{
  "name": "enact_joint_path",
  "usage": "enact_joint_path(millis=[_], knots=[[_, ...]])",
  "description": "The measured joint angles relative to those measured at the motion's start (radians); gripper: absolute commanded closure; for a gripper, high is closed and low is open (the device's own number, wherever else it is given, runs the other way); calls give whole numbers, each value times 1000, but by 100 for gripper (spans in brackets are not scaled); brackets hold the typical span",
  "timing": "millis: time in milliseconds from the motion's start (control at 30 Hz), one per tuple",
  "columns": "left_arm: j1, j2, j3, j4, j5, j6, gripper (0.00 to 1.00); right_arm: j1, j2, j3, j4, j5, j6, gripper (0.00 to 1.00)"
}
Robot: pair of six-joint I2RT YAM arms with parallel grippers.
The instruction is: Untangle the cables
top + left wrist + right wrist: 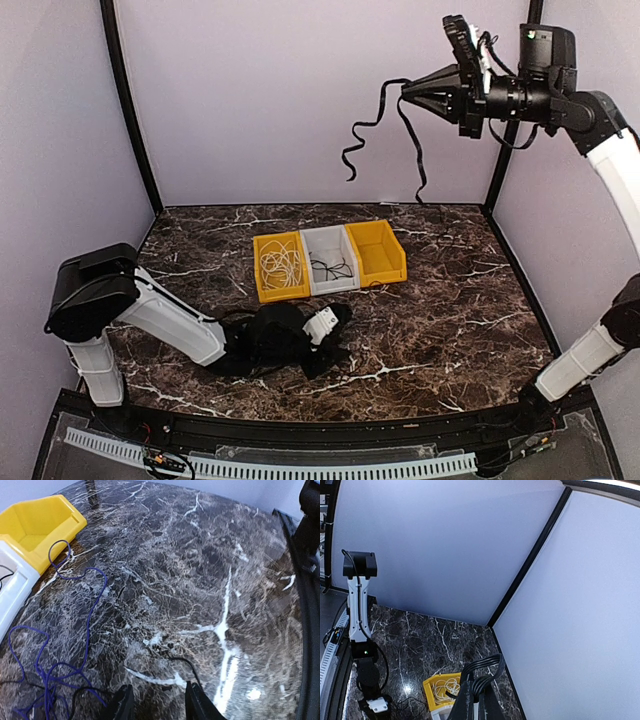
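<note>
Marble table (450,300), both arms in frame. Right arm (610,160) is raised high over the far right corner. Left arm (170,320) lies low along the near left of the table.

Three bins side by side mid-table, touching:
- left yellow bin (262,290) has a coiled white cable (281,265) in it
- white bin (330,240) has a thin black cord (332,268) in it
- right yellow bin (385,262)

Right gripper (405,92) is clenched on a black cable (415,150). The wrist cam shows it looped between the fingers. Two tails hang down in front of the back wall. The longer one looks clear of the table, but that's hard to confirm from above.

Left gripper (157,686) is down near the table in front of the bins, jaws parted with bare marble showing between them. It's gripping nothing that I can see.

Blue cable (89,610) lies loose on the table left of those fingers. It's bunched at the near end, with one loop reaching toward the right yellow bin. A thin black lead (186,663) curves in just beside the right finger; contact unclear.
</note>
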Motion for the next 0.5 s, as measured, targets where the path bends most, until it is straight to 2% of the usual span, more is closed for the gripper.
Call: enact_joint_path(millis=[33, 167, 367, 500], knots=[[0, -34, -21, 0, 0, -2, 55, 0, 4, -28, 12, 11, 2, 100], [-13, -184, -67, -22, -21, -30, 48, 0, 38, -113, 56, 59, 9, 100], [-42, -436, -76, -60, -50, -86, 46, 0, 107, -175, 122, 104, 25, 100], [-46, -603, -161, -92, -78, -128, 46, 0, 149, -185, 188, 119, 47, 100]])
